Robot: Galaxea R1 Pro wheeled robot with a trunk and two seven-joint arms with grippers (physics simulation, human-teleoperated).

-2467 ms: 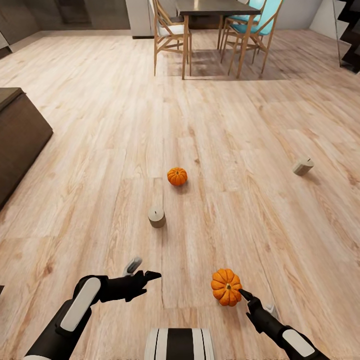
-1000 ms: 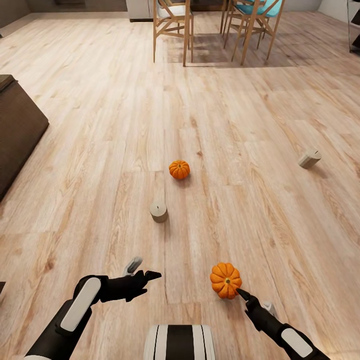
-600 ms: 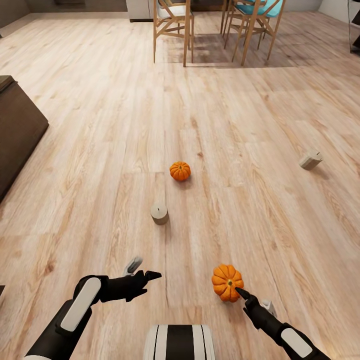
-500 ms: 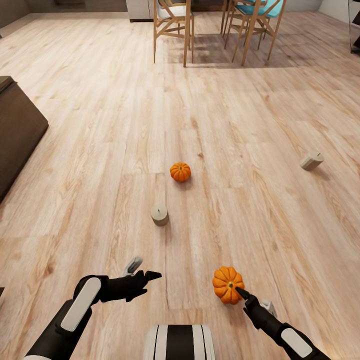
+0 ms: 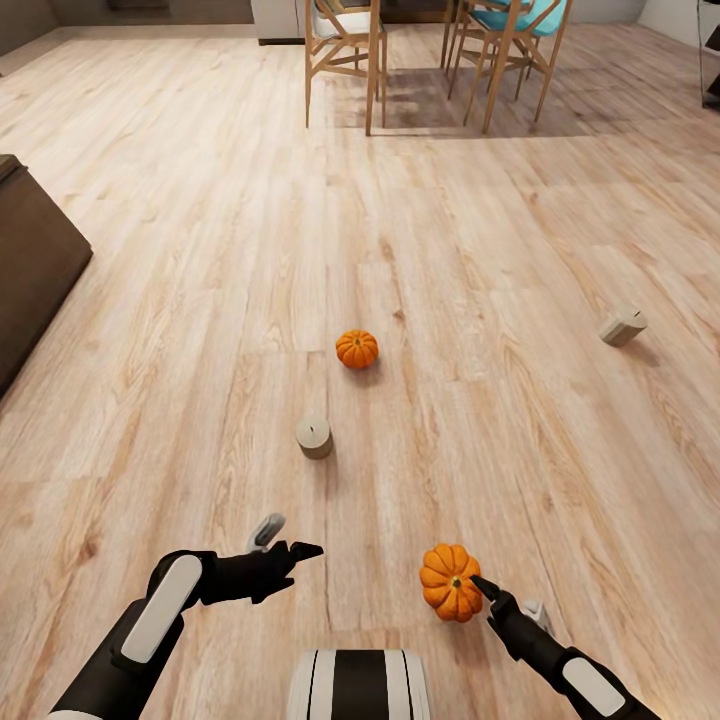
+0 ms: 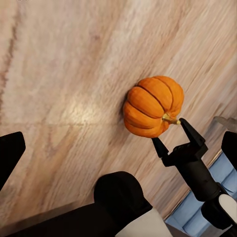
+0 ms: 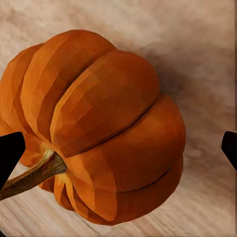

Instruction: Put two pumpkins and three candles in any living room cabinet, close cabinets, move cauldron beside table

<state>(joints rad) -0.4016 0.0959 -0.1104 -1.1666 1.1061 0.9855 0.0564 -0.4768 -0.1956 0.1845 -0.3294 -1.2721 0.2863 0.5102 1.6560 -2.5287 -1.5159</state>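
near pumpkin (image 5: 449, 581) lies just beyond the open right pincer (image 5: 505, 604) tips.

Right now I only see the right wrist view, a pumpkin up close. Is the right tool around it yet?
Observer: No. The right tool is open, one fingertip at the stem of the near pumpkin.
Operator: Anything else on the floor?
Observer: A second pumpkin farther ahead, an upright candle between them, a tilted candle far right.
Operator: The left tool?
Observer: The left tool is open and empty, left of the near pumpkin.
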